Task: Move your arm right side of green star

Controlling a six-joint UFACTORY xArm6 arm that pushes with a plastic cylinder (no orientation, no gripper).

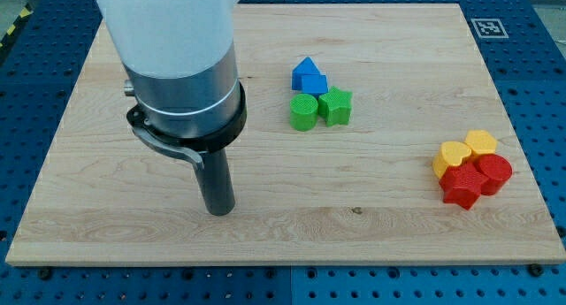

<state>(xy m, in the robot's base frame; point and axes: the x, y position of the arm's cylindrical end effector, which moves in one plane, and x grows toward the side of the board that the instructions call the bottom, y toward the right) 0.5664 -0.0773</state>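
**On the left of the board, tip well short of the green star**

On the left half of the wooden board, my tip rests on the bare wood, with the dark rod rising from it into the grey and white body of the arm at the view's top left. There are no jaws on this arm, only the straight rod, so nothing is open, closed or gripping; the tip touches no block.

The green star lies right of the tip and farther up the board, near the board's middle. It belongs to a tight cluster of four blocks. Just to its left, touching it, sits a green cylinder. Behind these two, toward the view's top, are two blue blocks pressed together: one blue block with a peaked top and another blue block just in front of it, whose exact shape I cannot make out. The star's right side faces bare wood.

Well apart, near the board's right edge, a second cluster holds four more blocks: a yellow heart, a yellow block beside it, a red star at the near side, and a red cylinder to its right. All four touch or nearly touch.

The board lies on a blue perforated table.
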